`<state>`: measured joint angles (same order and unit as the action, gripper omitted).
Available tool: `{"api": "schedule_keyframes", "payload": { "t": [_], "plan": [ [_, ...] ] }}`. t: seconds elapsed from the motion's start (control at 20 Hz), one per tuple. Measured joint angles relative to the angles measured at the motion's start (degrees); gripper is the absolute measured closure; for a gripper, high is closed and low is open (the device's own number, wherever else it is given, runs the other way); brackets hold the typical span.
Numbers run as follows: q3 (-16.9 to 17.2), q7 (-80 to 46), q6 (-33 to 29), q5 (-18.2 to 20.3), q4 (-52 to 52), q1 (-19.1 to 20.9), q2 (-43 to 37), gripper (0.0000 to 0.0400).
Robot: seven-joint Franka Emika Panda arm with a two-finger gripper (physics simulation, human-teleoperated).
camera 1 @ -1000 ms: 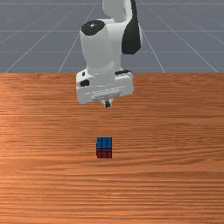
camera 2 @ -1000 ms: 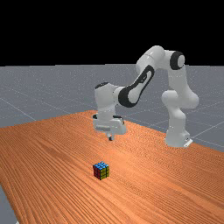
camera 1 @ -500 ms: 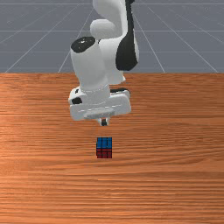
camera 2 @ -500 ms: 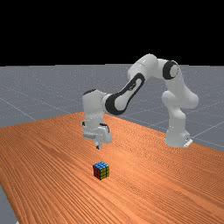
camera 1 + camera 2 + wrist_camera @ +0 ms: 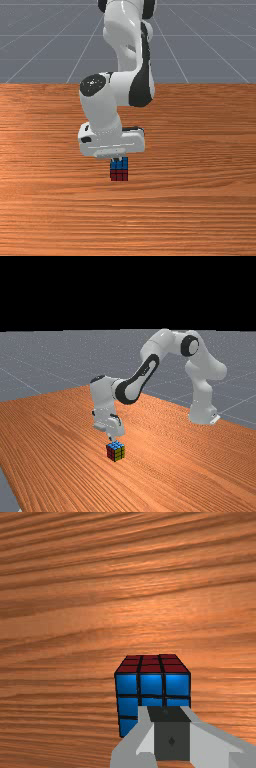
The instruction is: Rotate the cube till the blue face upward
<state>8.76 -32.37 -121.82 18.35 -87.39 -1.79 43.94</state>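
So yeah, one cube [image 5: 119, 175], one arm [image 5: 101, 111], one gripper [image 5: 116, 159] and one table [image 5: 200, 200] can be counted.

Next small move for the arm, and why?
Probably ease the gripper straight up, off the cube, without pushing. The blue face is already on top, the cube sits flat on the table, and the shut fingers are right over it, so going lower risks a knock.
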Motion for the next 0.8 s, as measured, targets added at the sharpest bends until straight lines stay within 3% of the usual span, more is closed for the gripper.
{"api": "schedule_keyframes", "payload": {
  "t": [0.55,0.8],
  "plan": [
    [0.1,-0.9,-5.8,-0.9,-3.5,-2.6,0.4,0.0400],
    [1.0,-3.6,-8.7,-2.4,-5.3,-5.3,-0.2,0.0356]
  ]
}}
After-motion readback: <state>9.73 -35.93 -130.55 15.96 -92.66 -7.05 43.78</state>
